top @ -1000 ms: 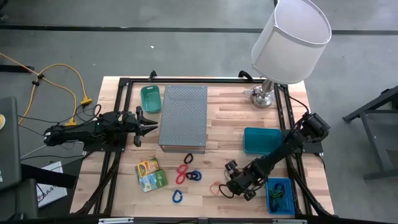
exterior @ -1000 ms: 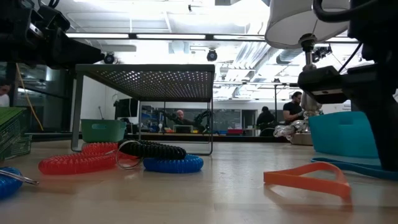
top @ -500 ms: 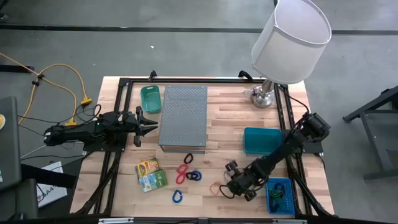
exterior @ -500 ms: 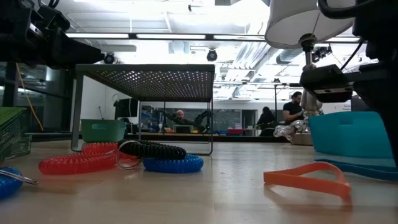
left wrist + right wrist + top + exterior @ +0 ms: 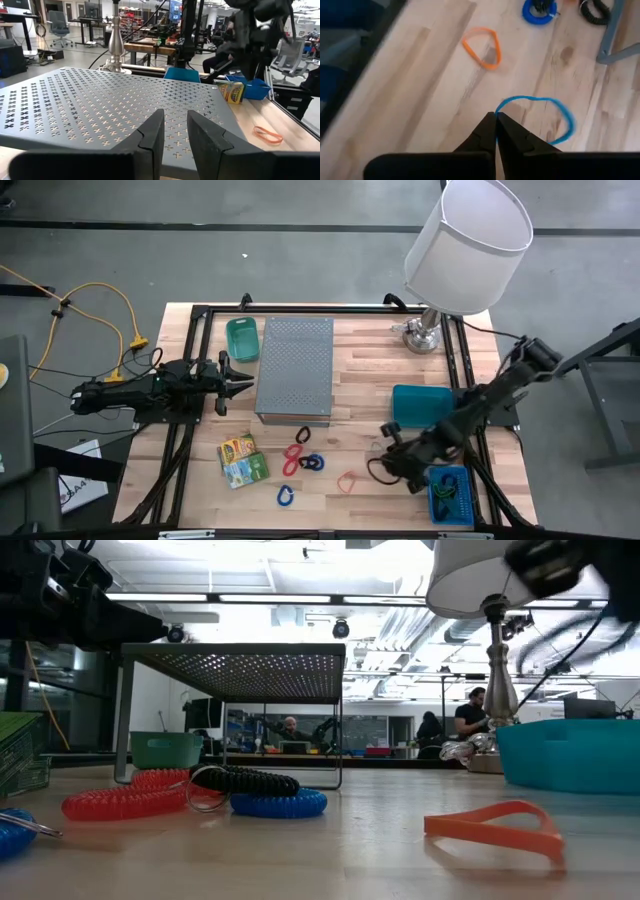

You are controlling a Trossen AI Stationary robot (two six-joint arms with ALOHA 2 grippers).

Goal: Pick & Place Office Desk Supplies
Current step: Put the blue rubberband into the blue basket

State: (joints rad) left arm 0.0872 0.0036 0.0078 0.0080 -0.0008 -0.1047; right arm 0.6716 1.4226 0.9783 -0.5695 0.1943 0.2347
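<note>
Above the table, high view:
Right gripper (image 5: 384, 463): raised over the front right of the wooden table (image 5: 370, 370), between the orange rubber band (image 5: 347, 482) and the small blue basket (image 5: 449, 495).
Left gripper (image 5: 243, 383): waits at the left edge of the grey perforated metal shelf (image 5: 295, 368), beside it.
Yellow-green printed packets (image 5: 241, 460): two, lying side by side on the front left.
Coiled loops: a red one (image 5: 294, 457), a dark one (image 5: 311, 462) and a blue one (image 5: 286, 496) grouped in front of the shelf.
Teal bins: a large one (image 5: 421, 404) at right, a small one (image 5: 241, 338) left of the shelf.
Lamp with white shade (image 5: 466, 242): at the back right corner.

Table level, low view:
Orange rubber band (image 5: 497, 828): flat on the wood, apart from the coils.
Coils: red (image 5: 125, 798), dark (image 5: 246, 779) and blue (image 5: 280, 803), touching one another in front of the shelf legs.

Left wrist view:
Fingers (image 5: 147, 140): spread a little with a narrow gap, nothing between them; the perforated shelf top (image 5: 100, 107) lies ahead.

Right wrist view:
Right gripper (image 5: 495, 117): fingers pressed together, pinching a thin blue rubber band (image 5: 537, 116) that hangs from the tips above the table.
Orange rubber band (image 5: 482, 46): on the wood beyond, well apart from the blue band.
</note>
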